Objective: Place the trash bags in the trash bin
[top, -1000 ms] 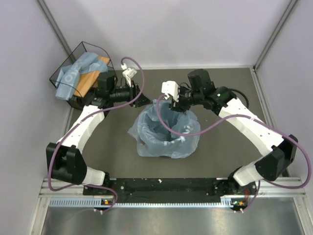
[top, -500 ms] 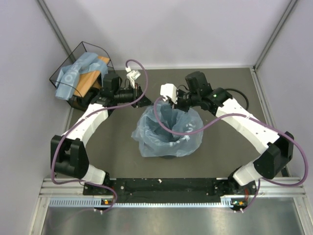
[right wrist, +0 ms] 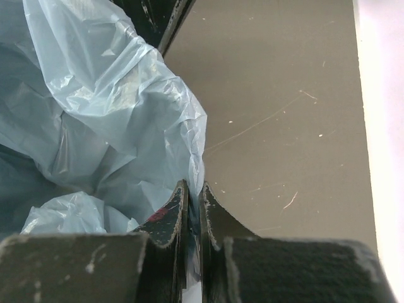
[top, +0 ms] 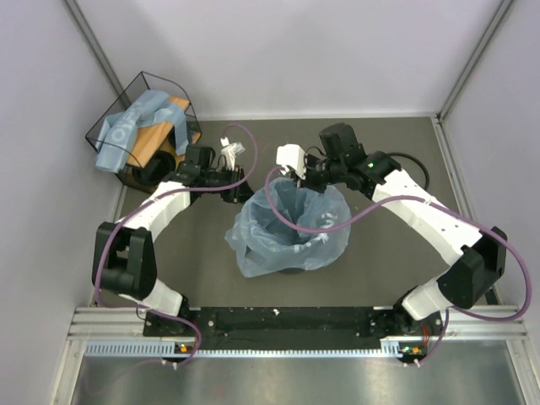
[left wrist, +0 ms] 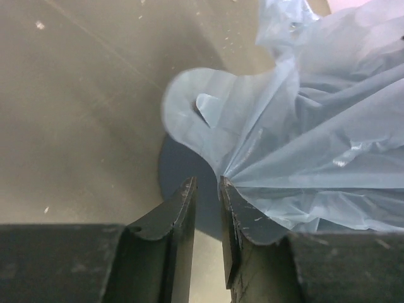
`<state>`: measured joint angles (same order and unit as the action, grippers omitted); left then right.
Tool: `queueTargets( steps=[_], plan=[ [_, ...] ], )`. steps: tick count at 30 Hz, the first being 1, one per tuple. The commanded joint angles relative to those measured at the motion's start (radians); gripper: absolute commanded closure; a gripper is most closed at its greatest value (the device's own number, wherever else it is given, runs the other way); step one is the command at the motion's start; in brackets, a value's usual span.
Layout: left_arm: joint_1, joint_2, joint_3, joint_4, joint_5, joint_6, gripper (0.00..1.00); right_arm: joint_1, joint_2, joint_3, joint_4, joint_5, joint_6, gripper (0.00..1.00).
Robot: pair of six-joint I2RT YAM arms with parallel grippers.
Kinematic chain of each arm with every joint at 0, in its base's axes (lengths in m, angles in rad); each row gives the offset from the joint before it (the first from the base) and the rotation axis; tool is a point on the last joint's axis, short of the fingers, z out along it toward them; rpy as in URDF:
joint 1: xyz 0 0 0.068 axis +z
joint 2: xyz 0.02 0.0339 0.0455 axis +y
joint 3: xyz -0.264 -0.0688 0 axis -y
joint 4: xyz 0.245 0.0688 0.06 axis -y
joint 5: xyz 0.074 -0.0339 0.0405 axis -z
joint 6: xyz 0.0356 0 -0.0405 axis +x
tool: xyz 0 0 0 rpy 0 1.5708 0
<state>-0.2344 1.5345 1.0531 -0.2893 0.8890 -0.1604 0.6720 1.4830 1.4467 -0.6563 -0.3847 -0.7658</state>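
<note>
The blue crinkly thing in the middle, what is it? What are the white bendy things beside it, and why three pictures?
The white bendy things are two robot arms, the left arm and the right arm, bolted to a table. The big picture looks down from above. The other two come from small cameras on the wrists, so you see each arm's black jaws up close. The blue crinkly thing is a thin trash bag draped over a dark round trash bin. The right arm's jaws are pinched shut on the bag's edge. The left arm's jaws are almost closed at its other side, but I cannot tell if they grip it. In the corner stands a wire basket holding more blue bags.
</note>
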Motion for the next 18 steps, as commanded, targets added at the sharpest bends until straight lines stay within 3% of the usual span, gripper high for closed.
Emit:
queueTargets(
  steps=[1, 6, 9, 10, 11, 14, 18],
  plan=[
    [0.072, -0.016, 0.05, -0.106, -0.054, 0.07, 0.71, 0.005, -0.01, -0.008, 0.004, 0.065, -0.014, 1.0],
    [0.187, -0.062, 0.12, -0.137, -0.07, 0.096, 0.53, -0.003, -0.041, -0.025, 0.0, 0.228, 0.138, 1.0],
    [0.207, -0.109, 0.154, -0.14, -0.067, 0.122, 0.48, -0.002, -0.082, -0.04, -0.058, 0.251, 0.204, 0.99],
    [0.208, -0.122, 0.157, -0.14, -0.065, 0.125, 0.47, -0.002, -0.093, -0.036, -0.087, 0.228, 0.212, 0.83],
    [0.208, -0.143, 0.16, -0.14, -0.064, 0.125, 0.47, -0.002, -0.105, -0.034, -0.11, 0.186, 0.22, 0.53],
    [0.21, -0.18, 0.154, -0.142, -0.055, 0.117, 0.47, -0.002, -0.173, -0.04, -0.193, 0.078, 0.148, 0.32],
    [0.21, -0.214, 0.124, -0.14, -0.047, 0.093, 0.47, -0.003, -0.222, -0.025, -0.181, -0.023, -0.036, 0.22]
  ],
)
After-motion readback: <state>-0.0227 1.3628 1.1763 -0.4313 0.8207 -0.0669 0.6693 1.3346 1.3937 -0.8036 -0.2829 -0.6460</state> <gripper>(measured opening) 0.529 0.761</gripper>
